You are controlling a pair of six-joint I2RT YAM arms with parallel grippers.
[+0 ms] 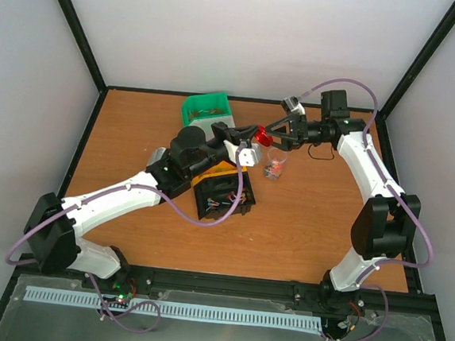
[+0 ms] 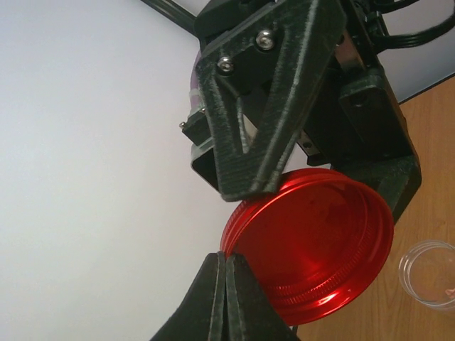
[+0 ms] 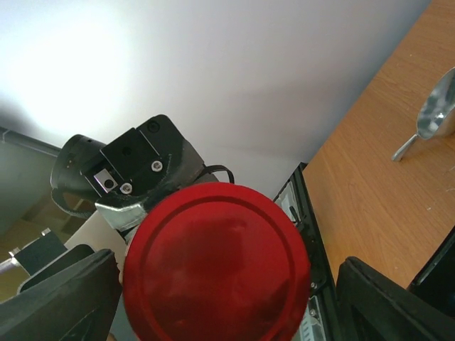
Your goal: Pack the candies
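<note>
While a few candies (image 1: 272,172) sit in the clear jar (image 1: 274,165) on the surface (image 1: 311,218), the red lid (image 2: 313,241) hangs beyond it, pinched at its rim by the closed left gripper (image 2: 226,268), with the right gripper (image 3: 227,284) spread wide around it, so capping likely remains.

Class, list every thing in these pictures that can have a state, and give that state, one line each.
Round red plastic lid: in the air, held by its rim.
Small clear plastic jar: upright, uncovered, a few candies inside.
Left gripper: shut on the lid's rim.
Right gripper: open, fingers either side of the lid.
</note>
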